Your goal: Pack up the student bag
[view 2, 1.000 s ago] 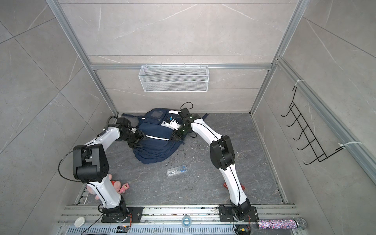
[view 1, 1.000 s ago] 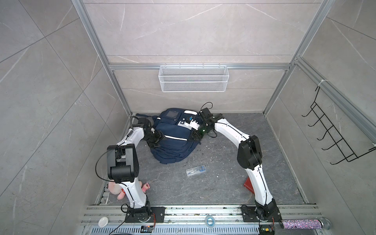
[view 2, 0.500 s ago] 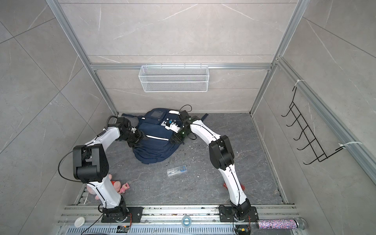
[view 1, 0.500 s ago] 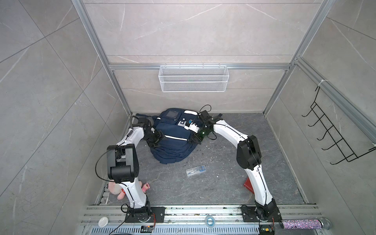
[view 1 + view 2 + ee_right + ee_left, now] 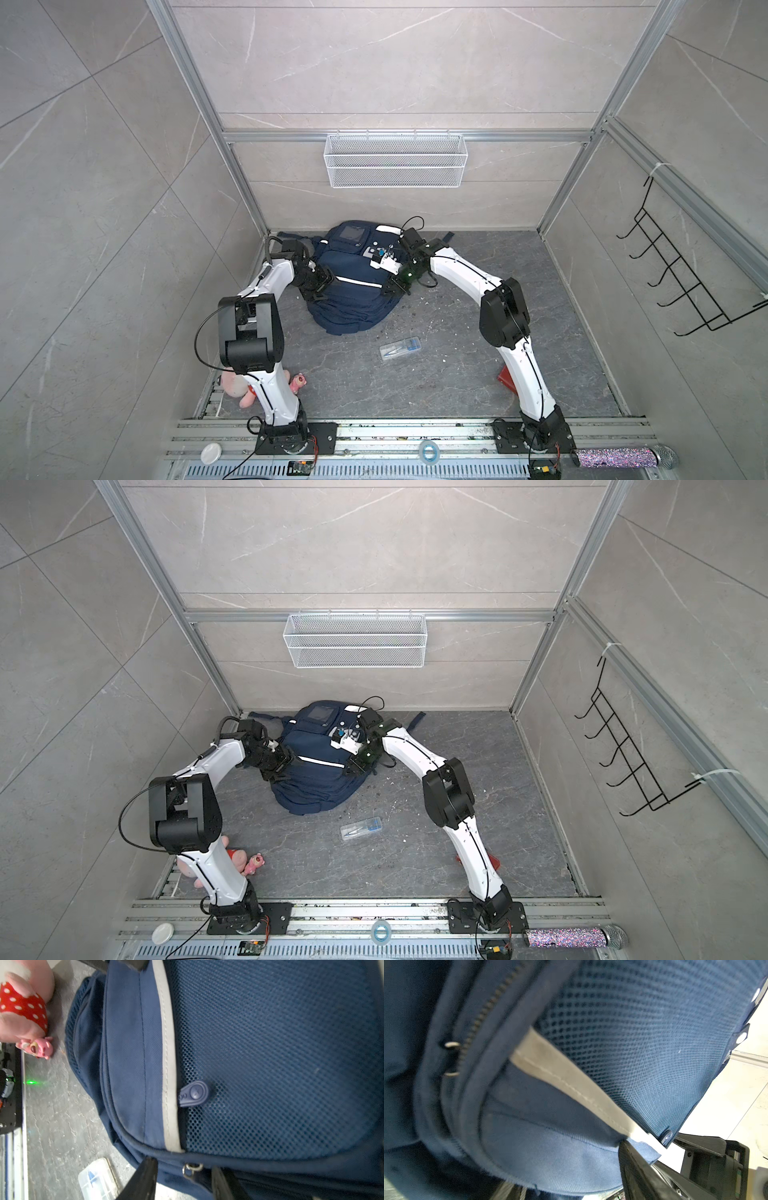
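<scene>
Navy fabric with white stripes, the student bag (image 5: 353, 291) lies on the grey table (image 5: 457, 374) close to the back wall, between the two arms. The right tool (image 5: 182, 1164) stands at its right edge, jaws narrowly apart on either side of a metal zip ring (image 5: 192, 1167), not pinching it. The left tool (image 5: 319, 286) presses into the bag's left side. Cloth bulges against its fingers (image 5: 635, 1167), and whether it grips cannot be told. Nearer the arm bases lie a clear plastic case (image 5: 400, 348) and a pink plush toy (image 5: 239, 384).

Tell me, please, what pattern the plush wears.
Plush: red with white dots; best in right wrist view.
</scene>
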### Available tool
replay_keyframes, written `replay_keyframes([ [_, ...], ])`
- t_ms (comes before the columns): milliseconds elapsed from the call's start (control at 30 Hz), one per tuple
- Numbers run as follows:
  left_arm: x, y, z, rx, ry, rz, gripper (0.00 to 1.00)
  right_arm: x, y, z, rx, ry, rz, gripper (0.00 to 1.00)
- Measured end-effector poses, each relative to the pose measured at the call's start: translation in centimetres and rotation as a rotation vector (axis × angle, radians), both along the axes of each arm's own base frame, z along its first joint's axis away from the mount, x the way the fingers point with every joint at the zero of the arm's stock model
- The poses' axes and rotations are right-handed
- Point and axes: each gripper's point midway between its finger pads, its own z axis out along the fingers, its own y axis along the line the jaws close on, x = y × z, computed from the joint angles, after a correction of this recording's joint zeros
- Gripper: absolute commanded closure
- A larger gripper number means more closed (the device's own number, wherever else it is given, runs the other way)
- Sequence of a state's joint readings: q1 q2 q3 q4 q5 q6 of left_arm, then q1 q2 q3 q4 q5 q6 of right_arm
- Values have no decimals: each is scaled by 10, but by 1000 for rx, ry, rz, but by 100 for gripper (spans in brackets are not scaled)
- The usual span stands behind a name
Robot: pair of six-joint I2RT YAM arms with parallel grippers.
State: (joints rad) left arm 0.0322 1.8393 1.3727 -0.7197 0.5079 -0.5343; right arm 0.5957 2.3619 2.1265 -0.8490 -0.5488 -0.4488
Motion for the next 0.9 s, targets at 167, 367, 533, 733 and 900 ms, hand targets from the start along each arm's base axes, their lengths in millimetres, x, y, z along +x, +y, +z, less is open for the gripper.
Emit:
replay_keyframes([
  [167, 0, 0, 0, 0, 0, 0, 31, 1, -4, -10, -35, -15, -6, 78],
  [367, 0, 0, -1, -2, 0, 2, 32, 1, -13, -25, -90, -19, -20, 100],
  [533, -2, -2, -6, -18, 0, 4, 34, -1, -17, -24, -103, -46, -26, 100],
  [733, -28, -30, 4, 34, -45, -95, 34, 1, -25, -16, -99, -44, -109, 100],
  [900, -74, -63, 40, 94, -166, -248, 36, 13, -46, -14, -82, -1, -233, 100],
])
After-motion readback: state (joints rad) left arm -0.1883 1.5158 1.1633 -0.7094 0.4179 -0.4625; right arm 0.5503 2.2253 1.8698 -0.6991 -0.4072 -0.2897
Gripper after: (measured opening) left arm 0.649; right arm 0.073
